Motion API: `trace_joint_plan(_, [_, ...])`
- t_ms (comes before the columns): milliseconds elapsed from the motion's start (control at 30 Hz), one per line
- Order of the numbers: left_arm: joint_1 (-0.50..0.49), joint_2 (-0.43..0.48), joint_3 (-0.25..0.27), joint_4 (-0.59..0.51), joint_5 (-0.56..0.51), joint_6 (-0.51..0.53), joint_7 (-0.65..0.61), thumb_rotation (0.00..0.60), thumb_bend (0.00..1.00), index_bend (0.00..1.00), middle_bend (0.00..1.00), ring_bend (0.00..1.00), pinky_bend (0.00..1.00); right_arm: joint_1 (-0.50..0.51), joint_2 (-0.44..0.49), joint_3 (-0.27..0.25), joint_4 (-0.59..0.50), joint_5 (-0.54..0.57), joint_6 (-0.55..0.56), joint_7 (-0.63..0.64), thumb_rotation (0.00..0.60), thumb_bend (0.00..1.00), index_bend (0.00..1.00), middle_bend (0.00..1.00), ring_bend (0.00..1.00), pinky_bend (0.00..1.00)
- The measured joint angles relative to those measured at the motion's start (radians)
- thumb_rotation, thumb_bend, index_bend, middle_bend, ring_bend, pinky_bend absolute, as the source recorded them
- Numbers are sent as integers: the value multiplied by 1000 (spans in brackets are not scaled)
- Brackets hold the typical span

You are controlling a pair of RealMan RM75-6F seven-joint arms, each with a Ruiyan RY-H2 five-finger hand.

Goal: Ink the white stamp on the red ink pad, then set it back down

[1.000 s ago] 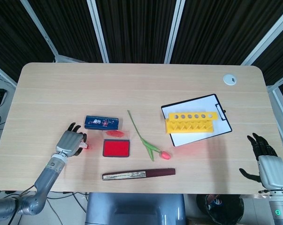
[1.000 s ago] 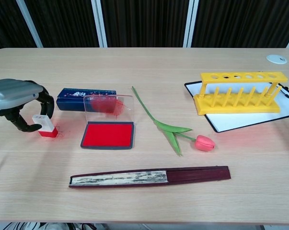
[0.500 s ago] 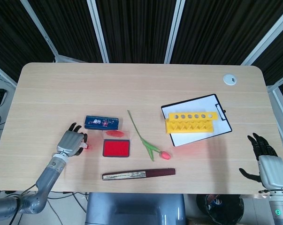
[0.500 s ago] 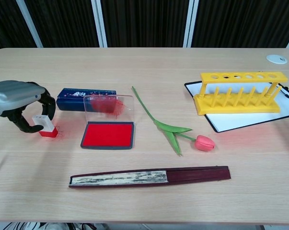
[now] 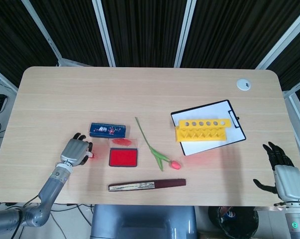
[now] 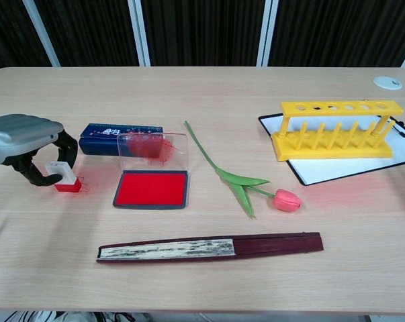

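Observation:
The white stamp (image 6: pixel 61 176) with its red base stands upright on the table, left of the red ink pad (image 6: pixel 152 188), whose clear lid (image 6: pixel 152 147) is tipped up. In the head view the stamp (image 5: pixel 91 155) is a small red spot beside my left hand (image 5: pixel 75 151). My left hand (image 6: pixel 29 144) arches over the stamp: the thumb lies by its left side, and the curled fingers (image 6: pixel 70 146) hold it against the thumb. My right hand (image 5: pixel 283 172) hovers at the table's near right corner, fingers spread, holding nothing.
A blue box (image 6: pixel 119 139) lies behind the ink pad. A tulip (image 6: pixel 246 181) lies in the middle, and a folded fan (image 6: pixel 212 245) lies near the front edge. A yellow tube rack (image 6: pixel 335 127) stands on a clipboard (image 6: pixel 353 168) at the right. A white disc (image 5: pixel 244 84) sits far right.
My left hand has stayed in place, and its fingers have closed a little on the stamp. The stamp stays standing where it was. The right hand has not moved.

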Motion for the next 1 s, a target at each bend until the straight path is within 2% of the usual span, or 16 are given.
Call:
trace_joint_plan(200, [4, 6, -3, -11, 17, 17, -4, 600, 430, 593, 584, 264, 261, 0, 1, 0, 0, 0, 0, 1, 600, 225, 24, 0, 0, 192])
trace_joint_plan(367, [7, 22, -9, -46, 40, 33, -14, 600, 473, 636, 630, 429, 511, 0, 1, 0, -1, -3, 1, 1, 600, 225, 25, 0, 0, 192])
trace_joint_plan(433, [8, 28, -9, -63, 51, 38, -17, 600, 480, 651, 647, 464, 547, 0, 1, 0, -1, -3, 1, 2, 600, 225, 25, 0, 0, 192])
trace_joint_plan(767, [3, 58, -6, -175, 94, 54, 10, 600, 482, 669, 666, 486, 566, -1, 1, 0, 0, -6, 4, 6, 600, 226, 25, 0, 0, 192])
trace_joint_plan(1000, [-31, 34, -29, -205, 34, 55, 98, 600, 481, 670, 668, 500, 579, -1, 2, 1, 0, -8, 5, 13, 600, 227, 25, 0, 0, 193])
